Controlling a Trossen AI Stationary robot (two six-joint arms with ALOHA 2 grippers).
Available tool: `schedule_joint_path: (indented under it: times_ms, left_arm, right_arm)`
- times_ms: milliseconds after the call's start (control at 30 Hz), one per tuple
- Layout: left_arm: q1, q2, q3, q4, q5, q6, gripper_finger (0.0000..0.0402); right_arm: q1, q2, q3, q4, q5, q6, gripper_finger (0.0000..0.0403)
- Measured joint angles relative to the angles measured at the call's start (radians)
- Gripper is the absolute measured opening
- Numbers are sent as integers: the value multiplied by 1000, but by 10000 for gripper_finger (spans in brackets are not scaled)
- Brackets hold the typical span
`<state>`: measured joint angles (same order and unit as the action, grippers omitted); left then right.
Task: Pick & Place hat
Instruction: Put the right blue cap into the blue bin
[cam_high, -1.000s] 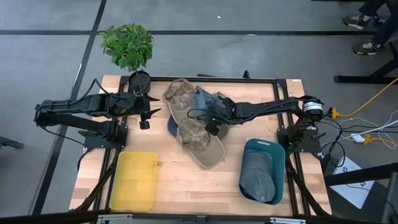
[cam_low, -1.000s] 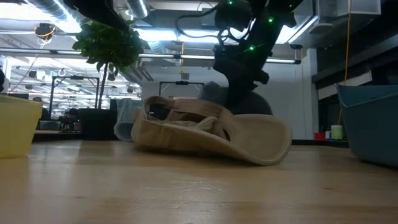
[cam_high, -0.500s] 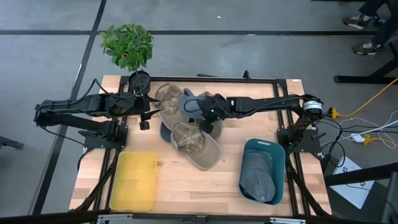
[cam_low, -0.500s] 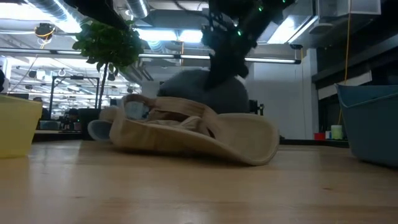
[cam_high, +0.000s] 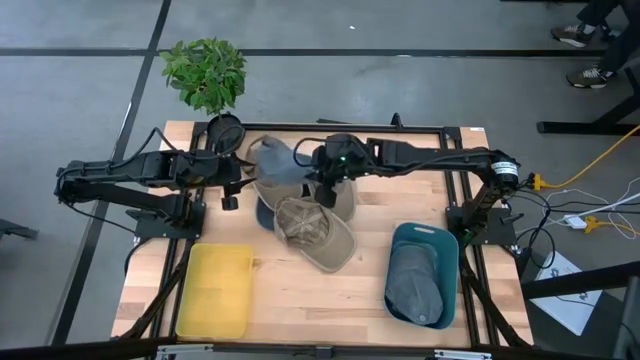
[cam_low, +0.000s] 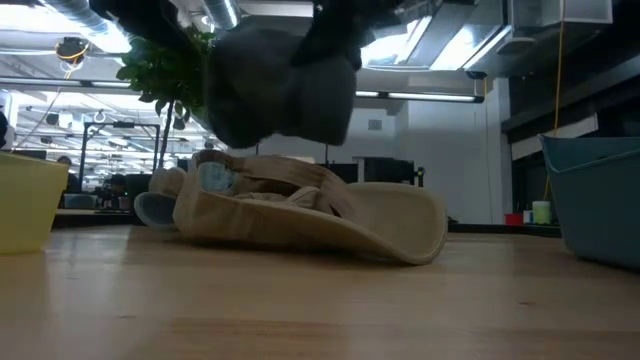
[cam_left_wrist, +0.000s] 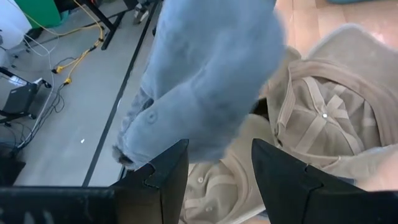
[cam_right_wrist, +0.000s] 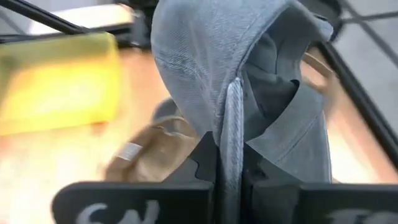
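- Your right gripper (cam_high: 322, 178) is pinched shut on the grey hat (cam_high: 272, 160), whose fabric edge runs between its fingers (cam_right_wrist: 205, 163) in the right wrist view.
- Compared with half a second ago, you have raised that hat clear of the pile: in the low view the grey hat (cam_low: 280, 85) now hangs in the air above the tan hat (cam_low: 310, 215), where before it sat just behind it.
- From above, the right arm has reached further left, toward the left gripper, and the grey hat now lies over the far left part of the pile.
- The tan hat (cam_high: 315, 232) stays on the table near its middle, crown opening up, with another tan hat and a dark blue one partly under it.
- Your left gripper (cam_high: 232, 188) waits with its fingers (cam_left_wrist: 163, 180) spread, near the left side of the pile, unchanged in place.
- A second grey hat (cam_high: 413, 285) rests in the teal bin (cam_high: 449, 250) at the near right.
- The yellow bin (cam_high: 215, 290) stands at the near left.
- A potted plant (cam_high: 205, 72) stands at the far left corner.
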<state>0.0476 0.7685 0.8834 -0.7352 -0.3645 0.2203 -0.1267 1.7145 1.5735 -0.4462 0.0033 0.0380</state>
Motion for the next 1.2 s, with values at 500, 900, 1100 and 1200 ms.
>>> schedule_joint_path:
  times_ms: [500,900,1100,1200]
  left_arm:
    - [0,0,-1,15,-9,-93,171]
    - [0,82,-1,143,-72,58,179]
    - [0,133,0,169,-197,63,200]
    - [0,136,0,195,-203,73,189]
  right_arm:
    - [-57,-1,86,-52,-112,40,15]
    - [-62,-1,86,-16,-140,39,16]
    - [-62,-1,86,-5,-189,39,16]
    - [-62,-1,86,-7,-190,39,16]
